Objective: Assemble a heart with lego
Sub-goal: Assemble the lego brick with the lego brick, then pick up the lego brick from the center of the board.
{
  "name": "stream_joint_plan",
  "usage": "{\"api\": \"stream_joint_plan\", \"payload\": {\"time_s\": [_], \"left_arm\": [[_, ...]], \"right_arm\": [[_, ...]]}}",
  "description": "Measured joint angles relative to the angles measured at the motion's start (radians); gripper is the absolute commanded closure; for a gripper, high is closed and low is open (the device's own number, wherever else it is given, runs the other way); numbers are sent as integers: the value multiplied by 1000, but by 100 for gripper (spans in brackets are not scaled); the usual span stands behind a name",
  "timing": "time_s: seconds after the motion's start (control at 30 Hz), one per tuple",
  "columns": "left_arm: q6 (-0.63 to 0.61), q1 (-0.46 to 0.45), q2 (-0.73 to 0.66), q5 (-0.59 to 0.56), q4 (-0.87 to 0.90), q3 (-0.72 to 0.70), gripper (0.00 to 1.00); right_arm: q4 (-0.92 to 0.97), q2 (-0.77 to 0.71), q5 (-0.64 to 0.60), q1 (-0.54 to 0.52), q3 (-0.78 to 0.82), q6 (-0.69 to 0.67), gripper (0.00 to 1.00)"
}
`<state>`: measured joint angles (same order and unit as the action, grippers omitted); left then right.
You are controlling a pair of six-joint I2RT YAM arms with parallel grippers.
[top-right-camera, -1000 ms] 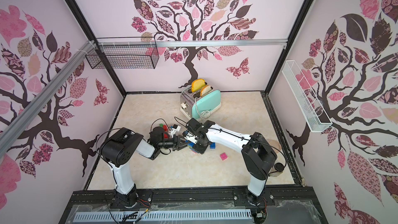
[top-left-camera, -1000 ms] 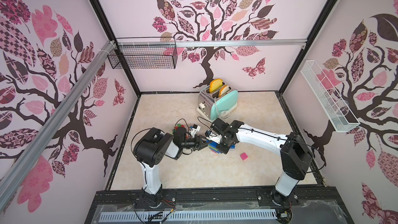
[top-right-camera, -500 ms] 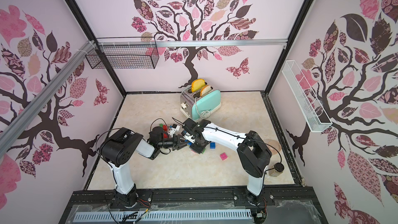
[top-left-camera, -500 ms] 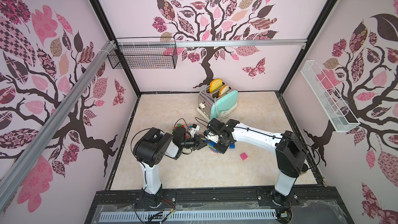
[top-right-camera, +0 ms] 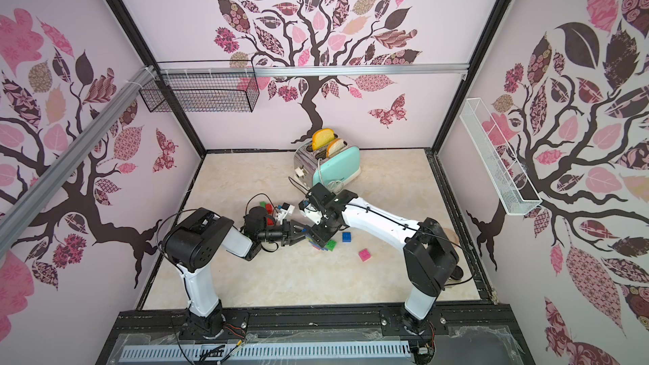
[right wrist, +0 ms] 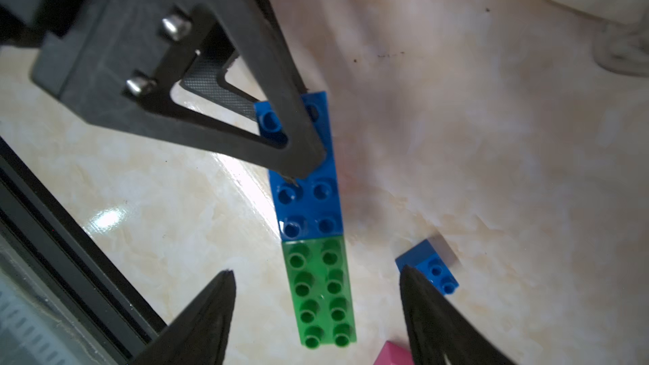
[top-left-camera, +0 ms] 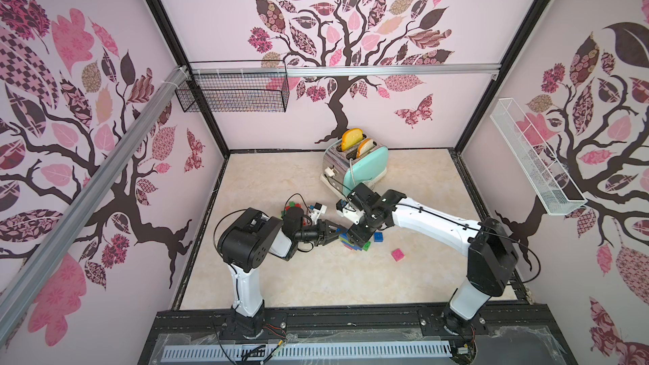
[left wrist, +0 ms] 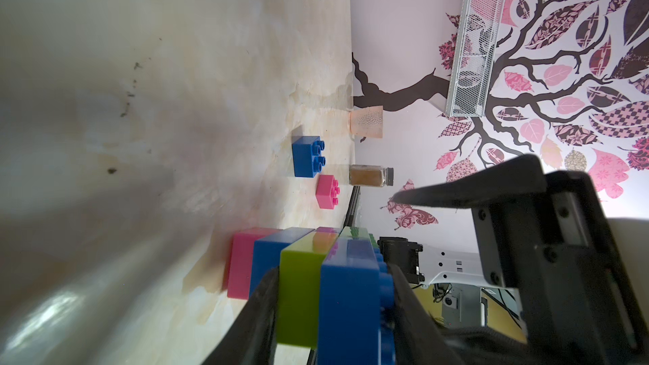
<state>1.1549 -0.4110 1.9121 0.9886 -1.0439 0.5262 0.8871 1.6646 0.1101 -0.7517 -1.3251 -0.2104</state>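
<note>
Steadying the brick stack on the floor between the arms, our left gripper clamps its blue-and-lime end, while our right gripper hangs spread and empty over the green brick. We judge ourselves mid-build; next calls for picking a loose piece: one blue 2x2 brick, one pink 2x2 brick nearby.

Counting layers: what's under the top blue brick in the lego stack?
Left wrist view: a lime brick directly below the top blue brick, then a lower blue brick, then a pink brick on the table. The left gripper hides how far each runs.
</note>
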Motion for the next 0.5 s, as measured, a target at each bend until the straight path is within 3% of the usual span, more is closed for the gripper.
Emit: {"api": "stream_joint_plan", "payload": {"time_s": [0.23,0.5], "left_arm": [[0,4,-1,1,5,0,63],[5,4,-1,0,5,0,63]], "right_arm": [[-11,-42,-50,212,89,118,23],[-30,-11,-36,199,203,229,28]]}}
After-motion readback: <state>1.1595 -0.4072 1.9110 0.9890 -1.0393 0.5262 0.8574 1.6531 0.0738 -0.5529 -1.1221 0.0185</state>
